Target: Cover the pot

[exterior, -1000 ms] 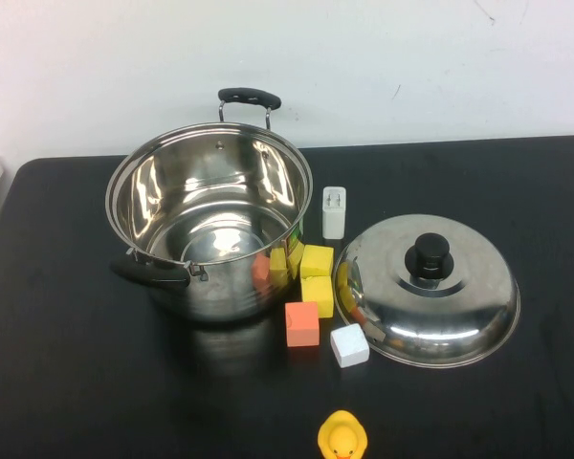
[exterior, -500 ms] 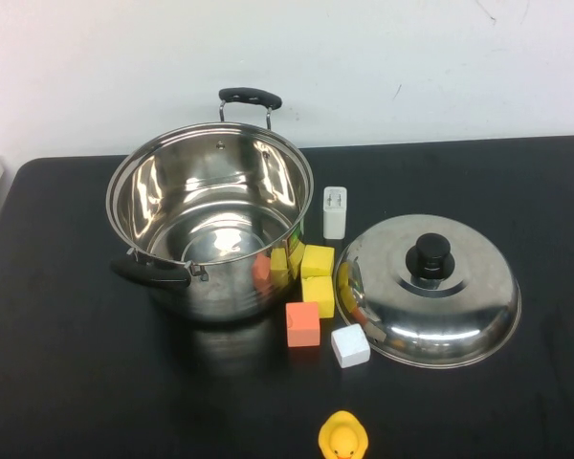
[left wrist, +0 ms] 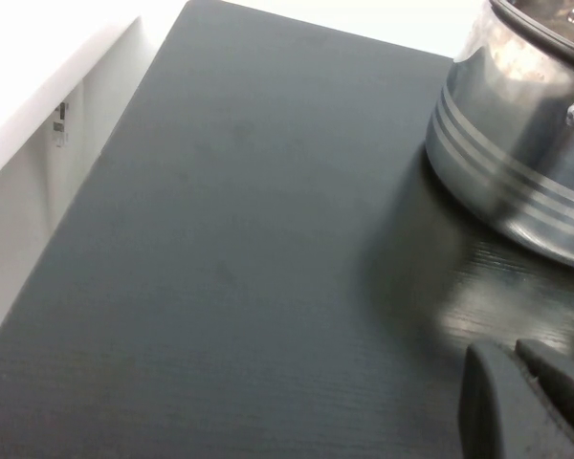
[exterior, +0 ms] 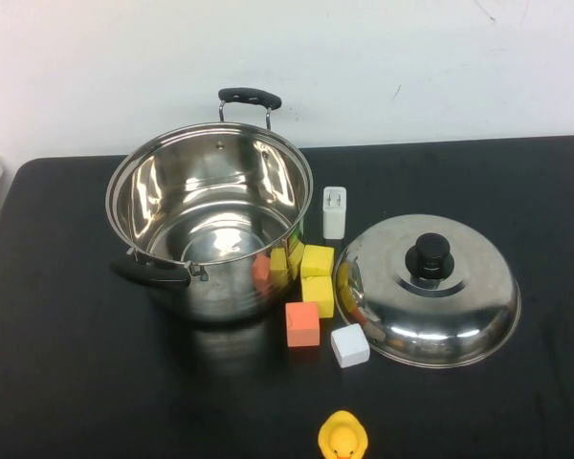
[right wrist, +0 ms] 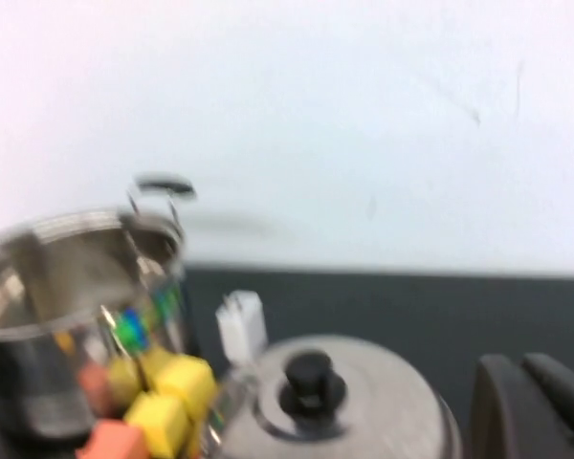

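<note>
The pot [exterior: 172,182], a large shiny steel stockpot with two black handles, stands open and empty at the table's left-centre. The domed steel lid [exterior: 459,306] with a black knob [exterior: 430,258] lies on the table to its right. Neither arm shows in the high view. My left gripper [left wrist: 510,352] is shut and empty, high over the bare table beside the pot's wall [left wrist: 517,143]. My right gripper [right wrist: 521,363] is shut and empty, off to the side of the lid [right wrist: 383,421], with the pot [right wrist: 67,287] beyond.
Between pot and lid lie a white charger [exterior: 334,211], two yellow blocks [exterior: 317,260], an orange block [exterior: 302,323] and a white block [exterior: 349,345]. A yellow rubber duck [exterior: 342,437] sits at the front edge. The black table [exterior: 57,382] ends at a white wall.
</note>
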`<action>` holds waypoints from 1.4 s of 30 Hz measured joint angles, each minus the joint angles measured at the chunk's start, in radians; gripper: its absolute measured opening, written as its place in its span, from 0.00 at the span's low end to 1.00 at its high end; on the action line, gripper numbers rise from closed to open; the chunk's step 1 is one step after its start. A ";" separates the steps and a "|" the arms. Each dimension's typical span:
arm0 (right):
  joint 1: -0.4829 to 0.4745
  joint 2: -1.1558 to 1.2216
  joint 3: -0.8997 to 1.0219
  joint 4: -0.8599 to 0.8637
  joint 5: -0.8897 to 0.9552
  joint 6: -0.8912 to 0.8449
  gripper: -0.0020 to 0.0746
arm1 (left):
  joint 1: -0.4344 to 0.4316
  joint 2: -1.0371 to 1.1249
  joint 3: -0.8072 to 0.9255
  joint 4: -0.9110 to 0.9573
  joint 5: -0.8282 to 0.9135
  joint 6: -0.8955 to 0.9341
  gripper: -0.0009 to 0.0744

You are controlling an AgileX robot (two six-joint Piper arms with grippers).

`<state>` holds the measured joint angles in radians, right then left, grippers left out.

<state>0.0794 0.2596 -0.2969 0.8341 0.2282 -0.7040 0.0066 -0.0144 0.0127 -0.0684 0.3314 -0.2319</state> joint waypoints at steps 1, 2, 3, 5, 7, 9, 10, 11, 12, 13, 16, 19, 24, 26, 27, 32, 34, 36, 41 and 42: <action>0.000 0.042 -0.016 -0.012 -0.002 -0.009 0.02 | 0.000 0.000 0.000 0.000 0.000 0.000 0.01; 0.000 0.086 -0.030 -0.035 -0.002 0.001 0.02 | 0.000 0.000 0.000 0.000 0.000 0.000 0.01; 0.000 0.121 -0.042 -0.076 -0.007 0.030 0.02 | 0.000 0.000 0.000 0.000 0.000 0.000 0.01; 0.000 0.208 -0.068 -0.203 -0.038 0.190 0.02 | 0.000 0.000 0.000 0.000 0.000 0.000 0.01; 0.013 0.284 -0.080 -0.352 -0.112 0.425 0.02 | 0.000 0.000 0.000 0.000 0.000 0.000 0.01; 0.035 0.359 -0.081 -0.479 -0.228 0.603 0.02 | 0.000 0.000 0.000 0.000 0.000 0.000 0.01; 0.056 0.412 -0.081 -0.563 -0.300 0.709 0.02 | 0.000 0.000 0.000 0.000 0.000 0.000 0.01; 0.074 0.459 -0.081 -0.626 -0.385 0.777 0.03 | 0.000 0.000 0.000 0.000 0.000 0.000 0.01; 0.087 0.499 -0.081 -0.671 -0.475 0.818 0.03 | 0.000 0.000 0.000 0.000 0.000 0.000 0.01; 0.101 0.551 -0.082 -0.723 -0.567 0.857 0.05 | 0.000 0.000 0.000 0.000 0.000 0.000 0.01; 0.121 0.703 -0.085 -0.859 -0.823 0.937 0.18 | 0.000 0.000 0.000 0.000 0.002 0.000 0.01; 0.122 0.865 -0.085 -0.954 -1.030 0.987 0.41 | 0.000 0.000 0.000 0.000 0.002 0.000 0.01; 0.126 1.101 -0.099 -1.039 -1.282 1.012 0.69 | 0.000 0.000 0.000 0.000 0.002 0.000 0.01; 0.126 1.195 -0.125 -1.095 -1.331 1.014 0.72 | 0.000 0.000 0.000 0.000 0.002 0.000 0.01; 0.126 1.231 -0.143 -1.125 -1.341 1.017 0.73 | 0.000 0.000 0.000 0.000 0.002 0.000 0.01; 0.128 1.419 -0.251 -1.268 -1.356 1.017 0.74 | 0.000 0.000 0.000 0.000 0.002 0.004 0.01; 0.128 1.471 -0.287 -1.280 -1.360 1.017 0.74 | 0.000 0.000 0.000 0.000 0.002 0.004 0.01; 0.128 1.521 -0.323 -1.290 -1.360 1.017 0.74 | 0.000 0.000 0.000 0.000 0.002 0.004 0.01; 0.128 1.624 -0.400 -1.339 -1.362 1.012 0.74 | 0.000 0.000 0.000 0.000 0.002 0.002 0.01; 0.128 1.644 -0.413 -1.347 -1.363 1.012 0.74 | 0.000 0.000 0.000 0.000 0.002 0.002 0.01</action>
<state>0.2074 1.9039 -0.7098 -0.5131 -1.1352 0.3084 0.0066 -0.0144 0.0127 -0.0684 0.3332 -0.2296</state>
